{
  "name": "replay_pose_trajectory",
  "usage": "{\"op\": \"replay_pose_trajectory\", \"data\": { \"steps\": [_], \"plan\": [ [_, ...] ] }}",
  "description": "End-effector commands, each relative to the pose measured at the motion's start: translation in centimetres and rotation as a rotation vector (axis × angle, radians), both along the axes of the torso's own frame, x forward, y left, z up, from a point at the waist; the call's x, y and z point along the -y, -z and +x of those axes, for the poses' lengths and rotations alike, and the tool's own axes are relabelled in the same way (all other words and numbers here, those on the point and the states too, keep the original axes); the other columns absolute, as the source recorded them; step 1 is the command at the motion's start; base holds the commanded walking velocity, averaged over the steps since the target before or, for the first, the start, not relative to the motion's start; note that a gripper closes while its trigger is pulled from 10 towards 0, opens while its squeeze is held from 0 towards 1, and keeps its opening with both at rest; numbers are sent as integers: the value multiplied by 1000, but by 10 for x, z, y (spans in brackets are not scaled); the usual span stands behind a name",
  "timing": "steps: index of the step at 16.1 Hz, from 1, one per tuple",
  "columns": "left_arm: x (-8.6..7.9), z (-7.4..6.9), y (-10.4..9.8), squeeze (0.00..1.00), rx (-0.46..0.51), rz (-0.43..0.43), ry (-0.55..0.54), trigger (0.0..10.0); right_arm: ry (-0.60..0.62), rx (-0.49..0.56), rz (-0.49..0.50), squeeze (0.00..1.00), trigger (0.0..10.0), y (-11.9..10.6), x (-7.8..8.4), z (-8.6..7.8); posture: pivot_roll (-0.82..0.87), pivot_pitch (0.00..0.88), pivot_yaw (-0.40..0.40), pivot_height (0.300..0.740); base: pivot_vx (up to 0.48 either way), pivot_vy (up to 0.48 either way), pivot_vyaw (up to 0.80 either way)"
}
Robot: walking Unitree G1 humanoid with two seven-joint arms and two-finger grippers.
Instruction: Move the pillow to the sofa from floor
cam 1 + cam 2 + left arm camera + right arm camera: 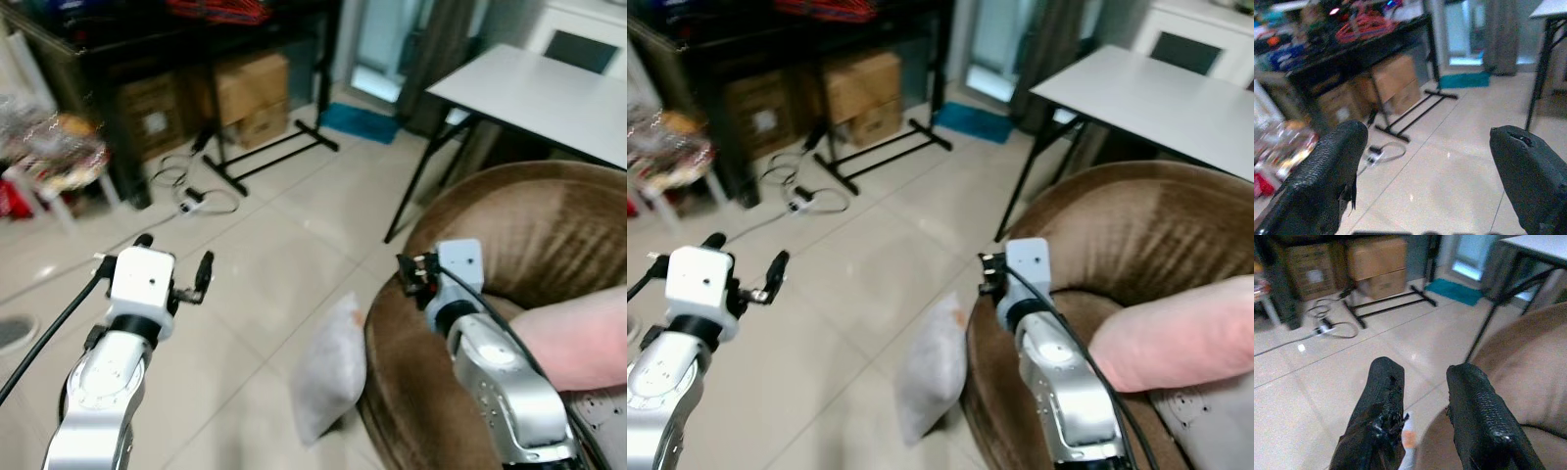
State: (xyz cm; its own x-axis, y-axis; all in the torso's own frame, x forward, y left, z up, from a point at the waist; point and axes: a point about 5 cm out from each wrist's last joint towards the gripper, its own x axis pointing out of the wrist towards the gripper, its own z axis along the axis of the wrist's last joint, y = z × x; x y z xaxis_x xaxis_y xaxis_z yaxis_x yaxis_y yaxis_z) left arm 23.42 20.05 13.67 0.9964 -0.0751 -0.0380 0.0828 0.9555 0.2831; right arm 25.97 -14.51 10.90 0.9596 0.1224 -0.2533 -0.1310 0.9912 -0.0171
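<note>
While pillow leans on sofa | left claw wide, empty; right claw part-open, empty

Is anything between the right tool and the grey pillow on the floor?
Nothing visible. The grey fabric pillow leans against the brown velvet sofa on bare tile, below the open right tool, which hangs over the sofa's edge. A pink cushion already lies on the seat.
</note>
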Motion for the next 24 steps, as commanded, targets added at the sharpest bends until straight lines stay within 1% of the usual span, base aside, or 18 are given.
{"op": "replay_pose_trajectory", "data": {
  "steps": [1, 3, 6, 7, 10, 12, 13, 15, 17, 19, 20, 22, 23, 24],
  "plan": [
    [6, 1, 5, 31, -16, -15, 28, 10000, 32, 11, -11, 0, 10000, -3, 8, -2, 18, 0, -41, 740, 352, 0, 0],
    [9, 4, 7, 27, -7, -9, -4, 10000, 31, -4, -18, 0, 10000, -1, 9, -2, 17, 0, -42, 740, 148, 0, 0],
    [18, 3, 3, 4, 5, -11, 33, 10000, 59, 10, 4, 0, 10000, -3, 15, 0, 40, 0, -37, 716, 0, 0, 0],
    [16, 1, 4, 0, 4, 20, 43, 10000, 74, 7, 8, 0, 10000, -1, 13, 2, 37, 0, -43, 701, 0, 0, 0],
    [11, 1, 7, 4, 6, 5, 9, 10000, 35, 12, 12, 0, 10000, -4, 5, -1, 22, 0, -56, 676, 0, 0, 0],
    [14, 1, 10, 0, -2, 7, 9, 10000, 37, 11, 9, 0, 10000, -4, 8, 1, 27, 0, -49, 661, 0, 0, 0],
    [17, 1, 10, 0, -3, 22, 26, 10000, 43, 14, 11, 0, 10000, -5, 9, 2, 27, 0, -49, 651, 0, 0, 0],
    [17, 3, 9, 8, -1, 46, 32, 10000, 51, 10, 17, 0, 10000, -3, 9, 2, 32, 0, -48, 636, 0, 0, 0],
    [9, 2, 9, 8, 0, 33, 8, 10000, 24, 6, 21, 0, 10000, -1, 0, -1, 24, 0, -53, 616, 0, 0, 0],
    [9, 2, 11, 16, -3, 32, 4, 10000, 25, 1, 16, 0, 10000, 0, 2, -1, 27, 0, -62, 601, 0, 0, 0],
    [12, 2, 11, 12, -2, 30, 9, 10000, 21, -2, 10, 0, 10000, 1, 4, 0, 34, 0, -62, 591, 0, 0, 0],
    [15, 1, 10, 16, -3, 27, 27, 10000, 2, -10, -1, 0, 10000, 4, 2, 0, 47, 0, -54, 566, 0, 0, 0],
    [14, 0, 9, 20, -4, 25, 32, 10000, -5, -12, -2, 0, 10000, 6, 0, -1, 51, 0, -57, 557, 0, 0, 0],
    [7, -1, 10, 31, -6, 8, 20, 10000, -10, -17, -13, 0, 10000, 7, -2, -1, 38, 0, -59, 557, 0, 0, 0]
  ]
}}
